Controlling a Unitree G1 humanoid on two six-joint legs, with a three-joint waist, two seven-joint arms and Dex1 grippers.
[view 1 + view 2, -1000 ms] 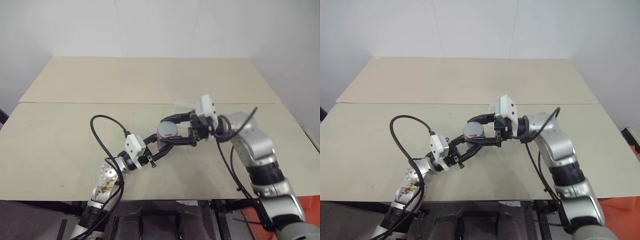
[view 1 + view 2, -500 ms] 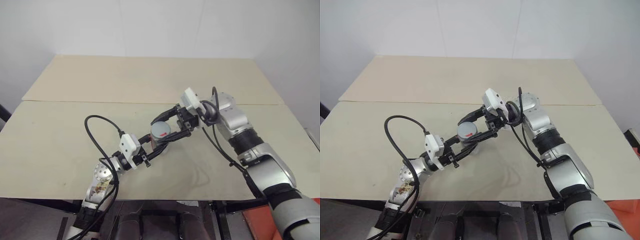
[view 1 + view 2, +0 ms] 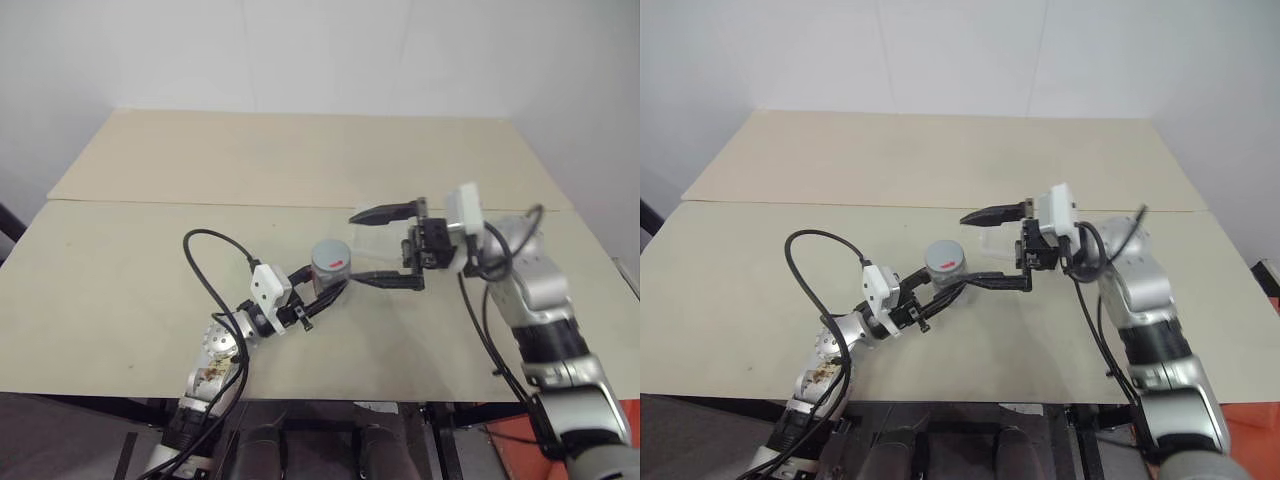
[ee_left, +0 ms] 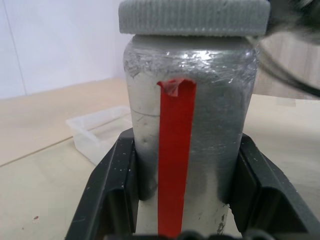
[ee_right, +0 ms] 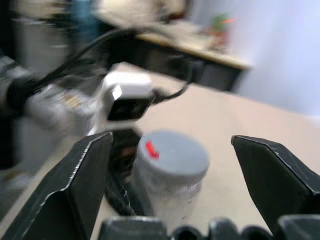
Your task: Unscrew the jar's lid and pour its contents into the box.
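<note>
Left wrist view: the jar carries a plain red tape strip, no readable writing, lid still on. Left pincer clamps it above the tabletop. Right pincer gapes wide beside it, partly hiding the clear box.

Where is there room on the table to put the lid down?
The table is bare to the robot's left of the jar, and across the far half behind the seam. It is crowded in the middle, where the left gripper, the right gripper and the box sit close together.
</note>
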